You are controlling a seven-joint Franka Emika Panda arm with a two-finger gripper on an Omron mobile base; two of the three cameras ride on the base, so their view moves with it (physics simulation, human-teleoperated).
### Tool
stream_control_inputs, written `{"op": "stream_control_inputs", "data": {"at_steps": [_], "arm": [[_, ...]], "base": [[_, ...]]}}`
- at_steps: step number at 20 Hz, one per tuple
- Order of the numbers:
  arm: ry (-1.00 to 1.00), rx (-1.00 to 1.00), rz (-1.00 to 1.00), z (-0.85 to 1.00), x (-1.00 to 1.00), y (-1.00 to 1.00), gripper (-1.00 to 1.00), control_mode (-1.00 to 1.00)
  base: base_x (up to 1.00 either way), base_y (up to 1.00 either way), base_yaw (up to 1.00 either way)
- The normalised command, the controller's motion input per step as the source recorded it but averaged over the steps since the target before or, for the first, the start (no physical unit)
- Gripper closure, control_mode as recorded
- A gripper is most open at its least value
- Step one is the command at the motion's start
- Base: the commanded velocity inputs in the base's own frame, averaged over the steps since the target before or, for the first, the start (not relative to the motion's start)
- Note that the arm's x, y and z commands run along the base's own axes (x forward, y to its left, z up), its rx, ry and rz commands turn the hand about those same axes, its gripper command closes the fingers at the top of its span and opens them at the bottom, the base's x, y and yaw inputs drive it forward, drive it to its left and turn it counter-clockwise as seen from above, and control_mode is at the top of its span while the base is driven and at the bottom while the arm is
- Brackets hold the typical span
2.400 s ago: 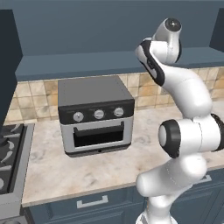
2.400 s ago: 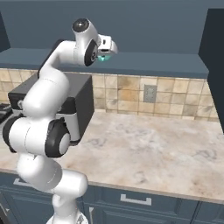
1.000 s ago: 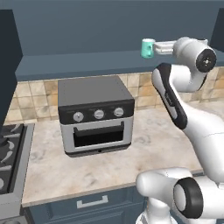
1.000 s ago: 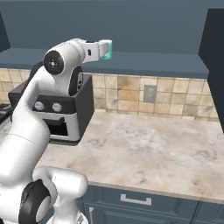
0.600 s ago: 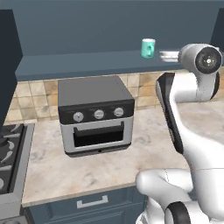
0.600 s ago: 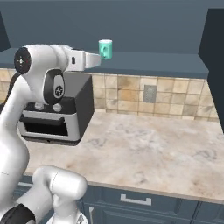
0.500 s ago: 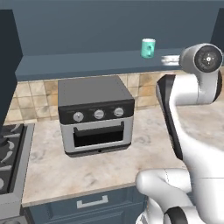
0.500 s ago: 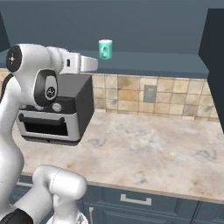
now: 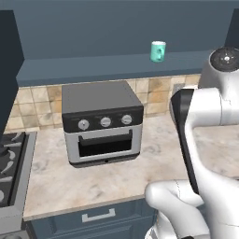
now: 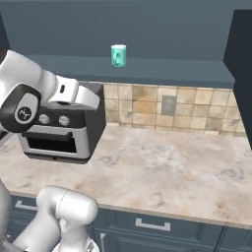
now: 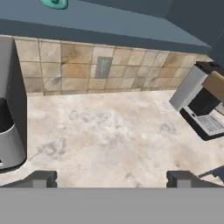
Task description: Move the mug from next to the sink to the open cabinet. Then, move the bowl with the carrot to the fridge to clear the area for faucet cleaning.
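The teal mug [image 9: 158, 51] [image 10: 118, 55] stands upright and alone on the shelf of the open cabinet [image 9: 93, 65] [image 10: 172, 69]. In the hand view only the mug's lower edge [image 11: 54, 3] shows, at the top left. My gripper [image 11: 111, 178] is open, its two tips wide apart with nothing between them. It hangs below the shelf and looks down at the counter. In the right base view the hand sits in front of the toaster oven, well below and left of the mug. The sink, bowl, carrot, fridge and faucet are out of view.
A grey toaster oven [image 9: 102, 121] [image 10: 64, 133] stands on the marble counter [image 10: 162, 167] against the tiled wall. A stove [image 9: 9, 172] lies at the far left. A coffee machine [image 11: 203, 105] stands to the right, and a wall outlet [image 10: 169, 105] is set in the tiles.
The hand has drawn back from the mug and dropped below the shelf. The mug stays where it stood on the shelf.
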Motion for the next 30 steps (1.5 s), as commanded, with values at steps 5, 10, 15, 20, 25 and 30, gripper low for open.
{"op": "stream_control_inputs", "data": {"at_steps": [5,10,15,20,25,30], "arm": [[0.06,0.00,-0.01,-0.16,-0.13,0.00,-1.00,1.00],[0.00,0.00,0.00,0.00,0.00,0.00,-1.00,1.00],[0.00,0.00,0.00,0.00,0.00,0.00,-1.00,1.00],[0.00,0.00,0.00,0.00,0.00,0.00,-1.00,1.00],[0.00,0.00,0.00,0.00,0.00,0.00,-1.00,1.00],[0.00,0.00,0.00,0.00,0.00,0.00,-1.00,1.00]], "base": [[-0.77,-0.15,-0.38],[-0.87,-0.22,-0.72],[-0.67,-0.25,-0.77],[-0.49,-0.35,-0.80],[-0.28,-0.53,-0.81],[-0.06,-0.89,-0.77]]}}
